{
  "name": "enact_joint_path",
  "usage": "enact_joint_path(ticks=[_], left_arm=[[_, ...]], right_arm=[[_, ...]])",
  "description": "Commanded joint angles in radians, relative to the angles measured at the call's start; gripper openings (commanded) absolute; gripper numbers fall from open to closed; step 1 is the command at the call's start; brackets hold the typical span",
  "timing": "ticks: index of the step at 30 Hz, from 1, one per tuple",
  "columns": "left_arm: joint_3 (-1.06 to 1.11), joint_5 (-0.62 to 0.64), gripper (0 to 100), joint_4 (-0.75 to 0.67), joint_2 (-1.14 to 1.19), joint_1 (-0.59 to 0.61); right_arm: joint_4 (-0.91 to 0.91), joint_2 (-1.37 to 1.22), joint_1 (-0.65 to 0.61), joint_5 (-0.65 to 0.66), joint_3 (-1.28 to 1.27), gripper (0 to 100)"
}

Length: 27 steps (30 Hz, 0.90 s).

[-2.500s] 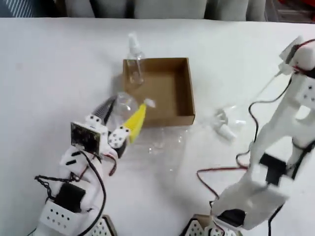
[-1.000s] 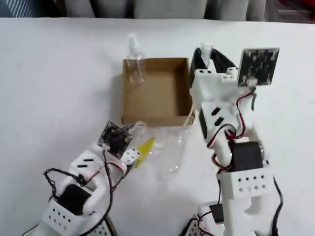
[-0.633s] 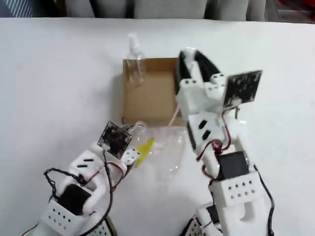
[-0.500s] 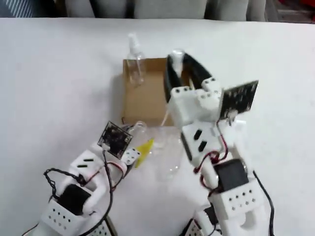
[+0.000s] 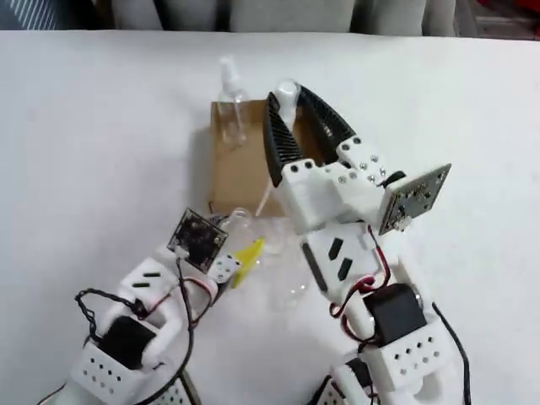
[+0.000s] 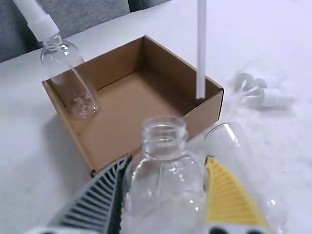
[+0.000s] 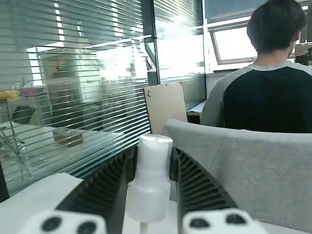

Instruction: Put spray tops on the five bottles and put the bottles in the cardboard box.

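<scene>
Well, in the high view the right arm covers much of the cardboard box (image 5: 236, 173). The loose spray tops (image 6: 258, 92), which lie on the table (image 5: 101, 126) beside the box, sit behind that arm. Clear plastic is hard to pick out against the white table. A lying bottle (image 5: 291, 287) near the box's near wall shows as little more than glints, and I cannot tell which way its mouth points. The capped bottle (image 5: 229, 110) stands upright in a far corner of the box. In the left wrist view the lower part of the open bottle (image 6: 163, 170) is cut off at the picture's edge. The dip tube (image 6: 200, 48) also runs out past the edge, and whether its lower tip touches the box cannot be told.

The left gripper (image 6: 165, 195) is closed on the open bottle, with a dark finger on one side and a yellow finger on the other. They press the body just below the bare neck. The bottle is just outside the box's near wall, its neck toward the box. The right gripper (image 7: 151, 168) has its black fingers only narrowly parted and clamps the spray top (image 7: 148, 180) between them. It is above the box, with the tube hanging down.
</scene>
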<state>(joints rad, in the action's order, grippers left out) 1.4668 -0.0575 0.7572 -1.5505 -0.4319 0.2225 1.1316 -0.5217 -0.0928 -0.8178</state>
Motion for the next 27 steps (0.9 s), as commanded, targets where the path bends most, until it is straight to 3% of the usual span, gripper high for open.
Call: enact_joint_path(ticks=[1,8,27], left_arm=[[-0.02,-0.011,2,-0.008,-0.016,-0.01],[-0.018,-0.011,2,-0.023,-0.016,-0.005],[-0.018,-0.011,2,-0.029,-0.016,-0.002]], right_arm=[[-0.018,0.002,-0.044,0.005,0.084,1.6],[0.045,0.002,-0.068,0.005,0.078,1.6],[-0.068,-0.117,-0.061,0.005,0.048,1.7]])
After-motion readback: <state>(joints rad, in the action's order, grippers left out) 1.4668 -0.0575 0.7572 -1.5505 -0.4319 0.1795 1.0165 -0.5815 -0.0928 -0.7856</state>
